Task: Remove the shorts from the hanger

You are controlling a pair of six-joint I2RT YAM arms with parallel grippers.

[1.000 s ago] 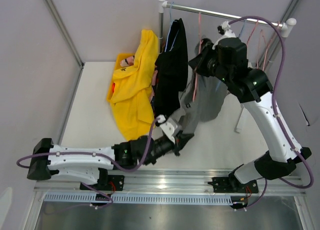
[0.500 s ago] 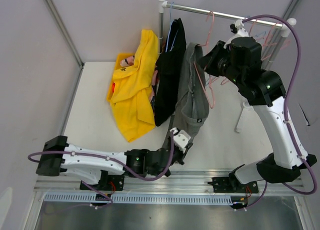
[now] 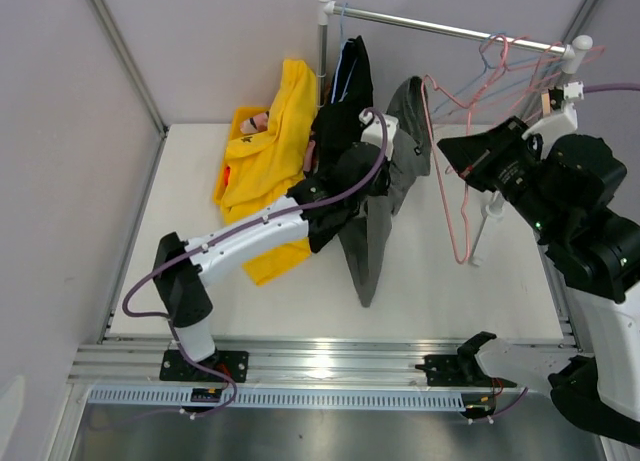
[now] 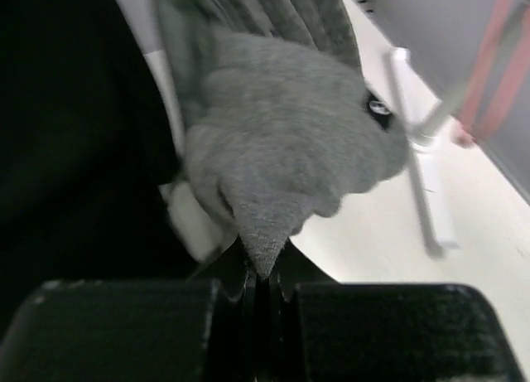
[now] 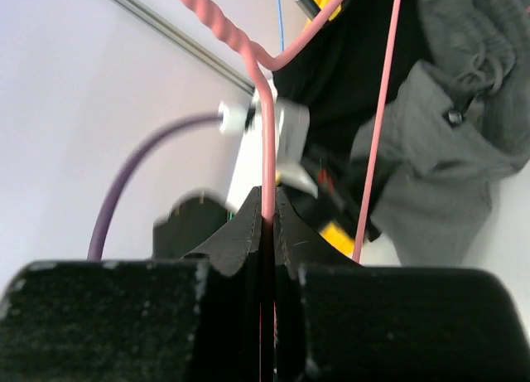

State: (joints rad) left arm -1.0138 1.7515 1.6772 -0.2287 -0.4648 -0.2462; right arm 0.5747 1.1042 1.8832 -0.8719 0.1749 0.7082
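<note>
Left hand [image 4: 263, 273]: fingers pinched shut on a fold of the grey shorts [image 3: 368, 236]; in the top view the hand itself is mostly hidden behind its wrist camera and the cloth. The grey shorts hang from that grip near centre, trailing toward 6 o'clock; whether the lower end touches the surface [image 3: 450, 291] cannot be told. Right hand [image 5: 267, 224], at 3 o'clock: closed tight on the wire of the pink hanger [image 5: 266, 142], which stands just beside the grey shorts; contact between the two is unclear. Black shorts [image 3: 345, 101]: hanging at the 12 o'clock end of the rail [image 3: 450, 25]. Yellow shorts [image 3: 265, 181]: heaped on the surface at 10 o'clock, covering most of the pink patterned shorts [image 3: 255, 121] and all but a sliver of the orange-red shorts [image 3: 227, 173]. Spare hangers [image 3: 515, 56]: tangled on the rail at 2 o'clock, number uncertain.
</note>
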